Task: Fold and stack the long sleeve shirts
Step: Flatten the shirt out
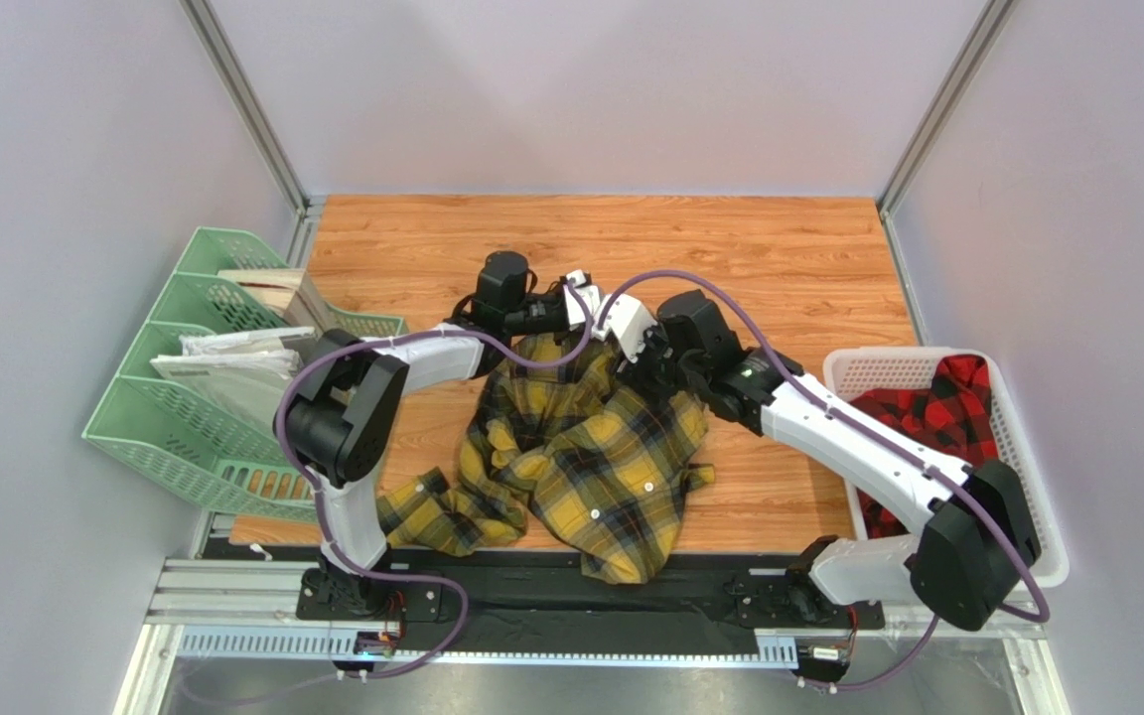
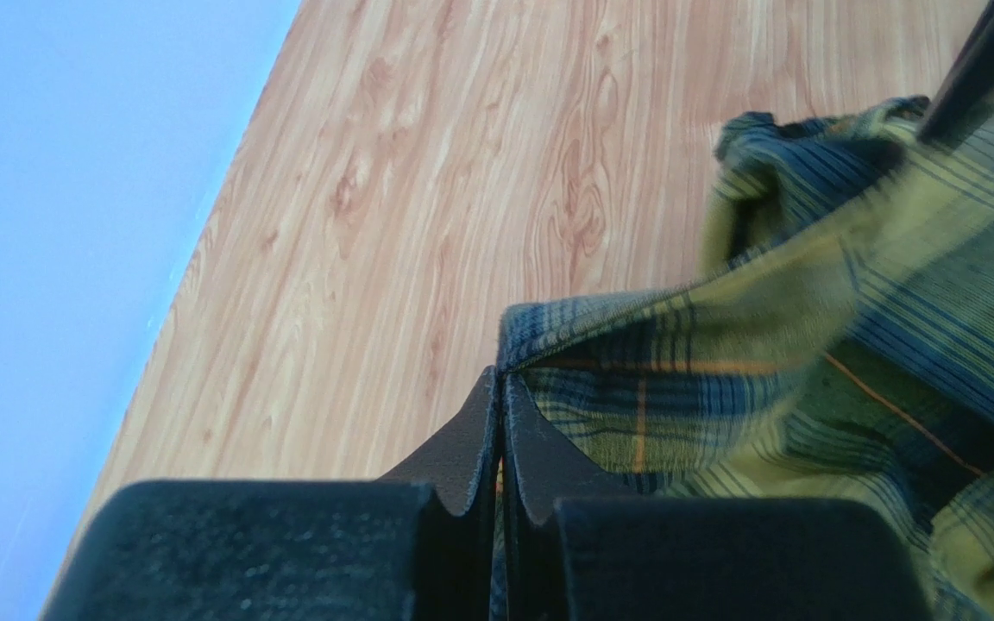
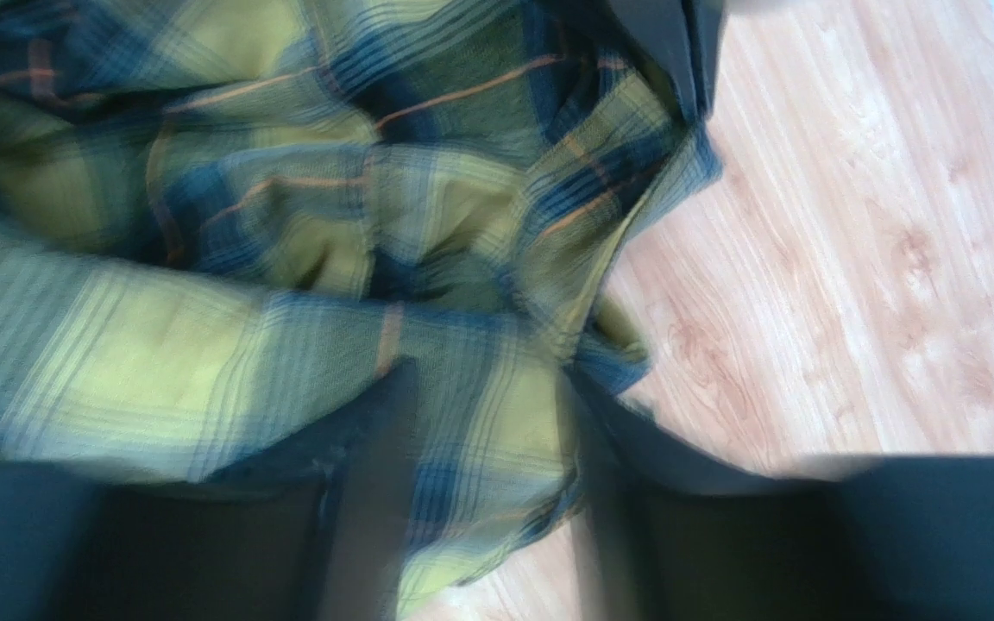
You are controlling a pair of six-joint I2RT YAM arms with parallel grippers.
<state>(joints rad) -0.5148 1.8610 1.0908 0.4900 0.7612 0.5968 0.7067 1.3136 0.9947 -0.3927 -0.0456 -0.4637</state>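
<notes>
On table (image 1: 772, 253), left fingers (image 2: 463, 446) pinch yellow shirt (image 1: 593, 462); red shirt (image 1: 933, 417) in basket (image 1: 892, 362).

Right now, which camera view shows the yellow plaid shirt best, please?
The top external view: it shows most of the yellow plaid shirt, crumpled, one sleeve trailing left. The left wrist view shows an edge pinched in the left gripper and some folds to the right; the right wrist view, blurred folds inside the right gripper.

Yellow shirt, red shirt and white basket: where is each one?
yellow shirt (image 1: 601, 477), overhead view, middle of its body.
red shirt (image 1: 936, 417), overhead view, fabric inside the basket.
white basket (image 1: 892, 359), overhead view, far rim.
</notes>
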